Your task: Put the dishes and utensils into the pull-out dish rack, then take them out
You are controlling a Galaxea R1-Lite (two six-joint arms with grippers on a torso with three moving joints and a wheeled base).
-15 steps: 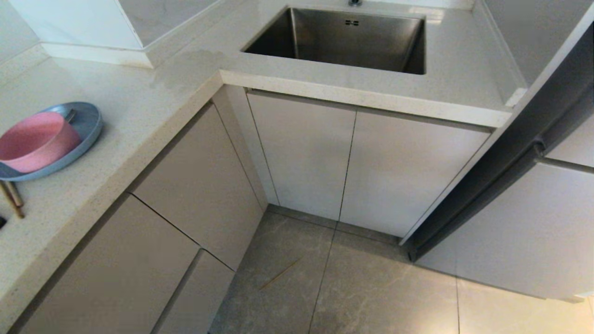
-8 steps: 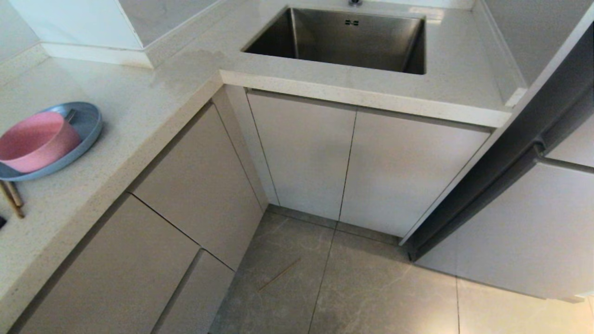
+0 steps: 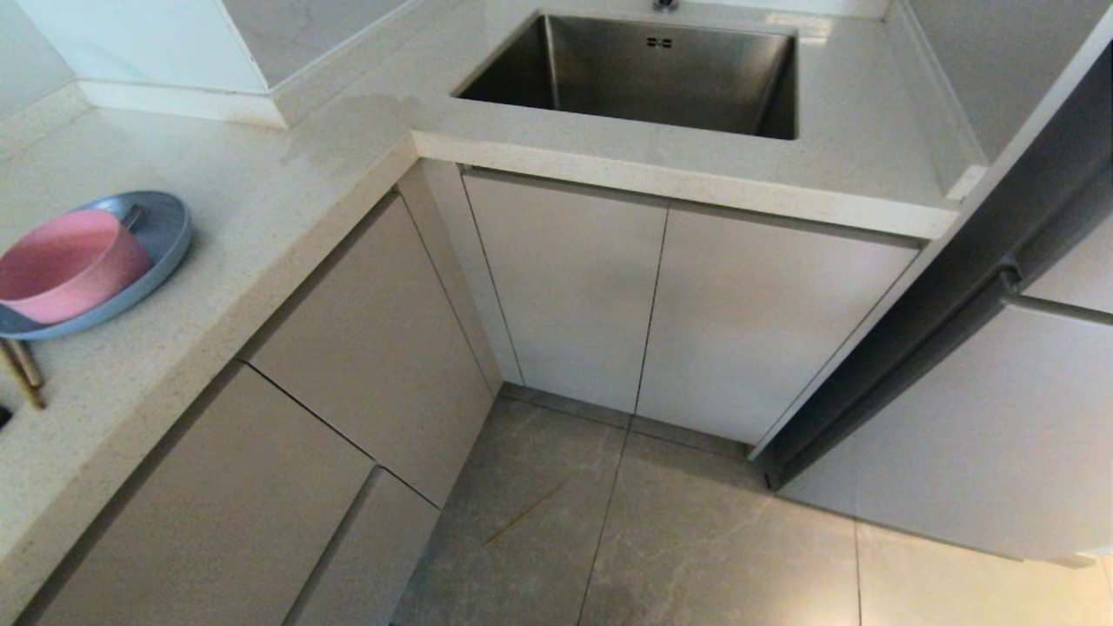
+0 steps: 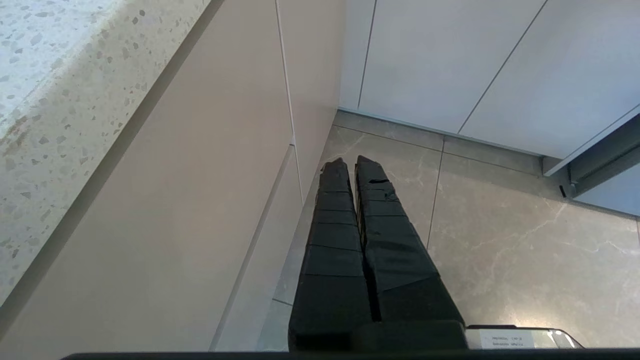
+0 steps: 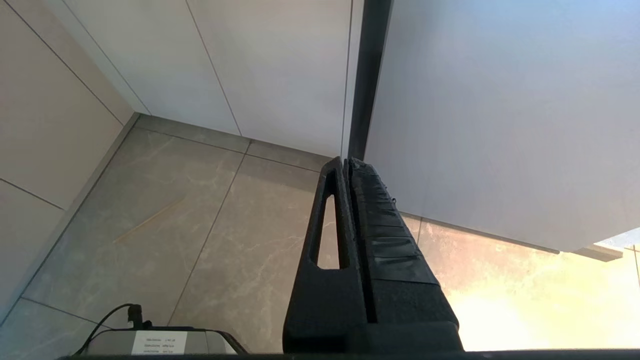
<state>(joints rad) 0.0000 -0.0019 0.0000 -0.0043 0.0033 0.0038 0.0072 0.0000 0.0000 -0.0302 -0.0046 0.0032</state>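
A pink bowl sits on a light-blue plate on the counter at the far left of the head view. Behind the bowl a short grey utensil end pokes out on the plate. Two brown chopstick ends lie on the counter just in front of the plate, the rest cut off by the picture's edge. The pull-out dish rack is out of view; the beige drawer fronts under the counter are all closed. My left gripper hangs shut and empty over the floor beside those fronts. My right gripper is shut and empty near the white cabinet doors.
A steel sink is set in the counter at the back. White cabinet doors stand below it, and a light-grey fridge stands shut at the right. A thin wooden stick lies on the grey floor tiles, also visible as the stick in the right wrist view.
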